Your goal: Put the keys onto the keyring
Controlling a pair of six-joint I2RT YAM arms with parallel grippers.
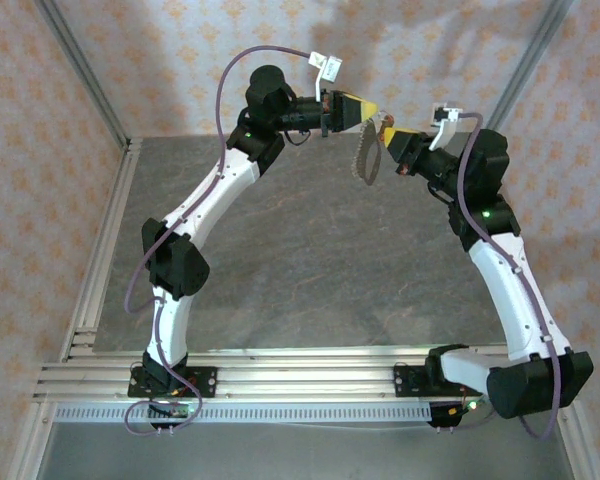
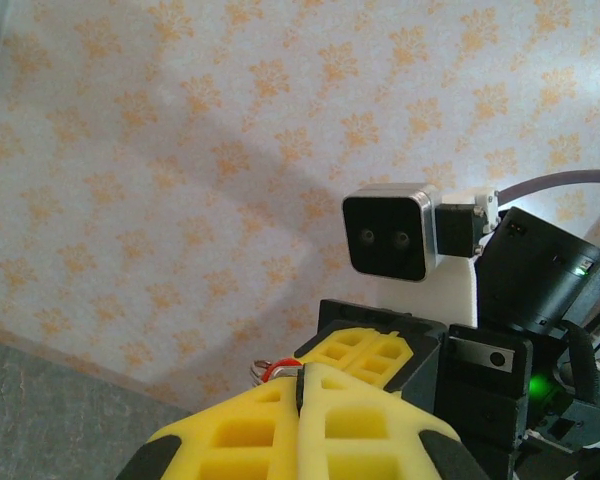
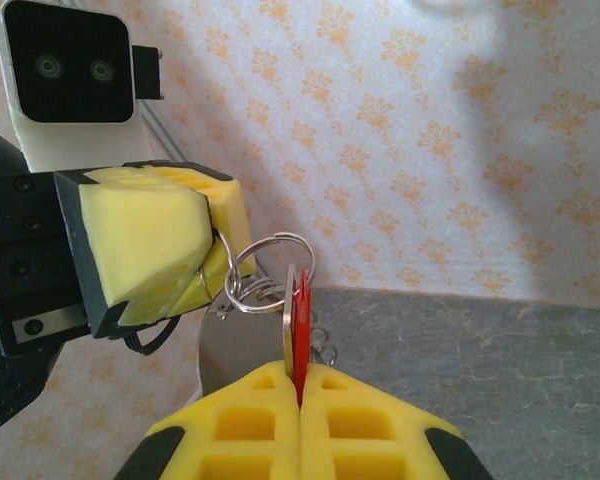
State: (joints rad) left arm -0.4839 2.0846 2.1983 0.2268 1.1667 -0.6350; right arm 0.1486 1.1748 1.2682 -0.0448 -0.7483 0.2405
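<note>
Tight around the keyring (image 3: 248,290): left gripper (image 3: 215,250) clamped on it from the left, right gripper (image 3: 300,380) just beneath, pinching the red key (image 3: 301,320) up at the ring. Wallpapered wall (image 1: 420,50) close behind. Above the keyring, open air. Below and nearer the bases, bare grey table (image 1: 310,260) between both arms.

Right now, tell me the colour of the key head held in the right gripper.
The key head is red, best seen in the right wrist view.
</note>
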